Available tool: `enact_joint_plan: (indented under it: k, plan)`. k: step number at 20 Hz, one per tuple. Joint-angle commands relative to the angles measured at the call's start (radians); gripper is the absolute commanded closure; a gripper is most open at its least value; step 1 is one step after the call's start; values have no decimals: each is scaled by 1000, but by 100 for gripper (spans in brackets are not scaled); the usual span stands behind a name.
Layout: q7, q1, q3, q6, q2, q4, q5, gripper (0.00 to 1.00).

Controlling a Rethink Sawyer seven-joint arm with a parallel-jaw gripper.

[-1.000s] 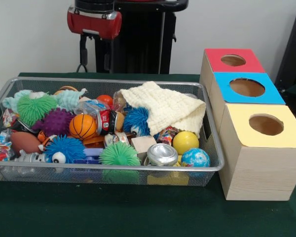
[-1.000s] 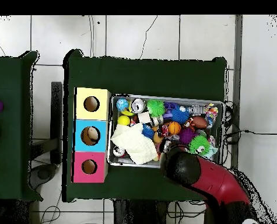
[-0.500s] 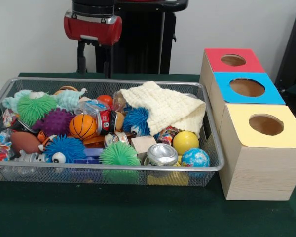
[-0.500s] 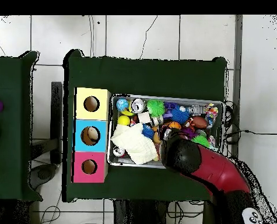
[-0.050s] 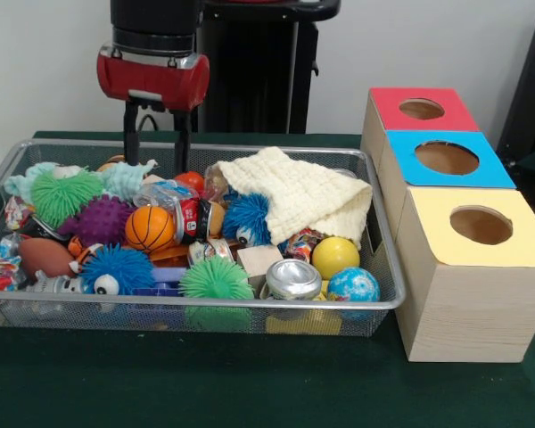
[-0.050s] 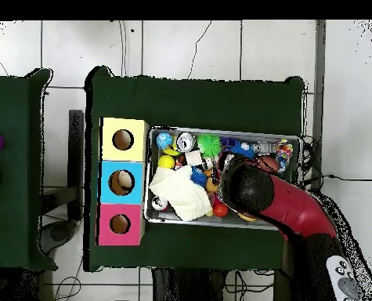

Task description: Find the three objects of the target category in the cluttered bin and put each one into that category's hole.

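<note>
While its two fingers stand apart and empty, the tool [image 5: 153,147] hangs over the bin [image 5: 374,223], above a basketball [image 5: 149,228].

The red and black arm [image 6: 287,208] reaches up from the bottom right over the wire bin [image 6: 224,223], its bulky head covering the bin's middle and hiding the fingers beneath. Left of that head lies the cream cloth [image 6: 175,192]. Farther left stand the yellow box [image 6: 124,139], blue box [image 6: 121,182] and red box [image 6: 120,224], each with a hole, on the green worktop [image 6: 196,98].
</note>
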Motion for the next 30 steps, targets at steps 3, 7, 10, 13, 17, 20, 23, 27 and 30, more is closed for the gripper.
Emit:
enact_joint_plan:
  k: [3,7,10,13,17,20,23,27,30]
  plan:
    - [124,-16,93,-15,99,-67,19,0]
    - [133,-33,110,-92,112,-24,1,0]
    - [139,-48,125,-143,123,-1,-11,0]
    - [144,-55,136,-162,130,12,-13,0]
    - [136,-54,127,-155,126,29,-22,0]
    - [104,-69,123,-140,111,50,-46,0]
    - [60,-83,116,-111,76,90,-81,0]
    - [29,-94,115,-95,22,144,-124,0]
    - [10,-104,116,-95,14,163,-166,0]
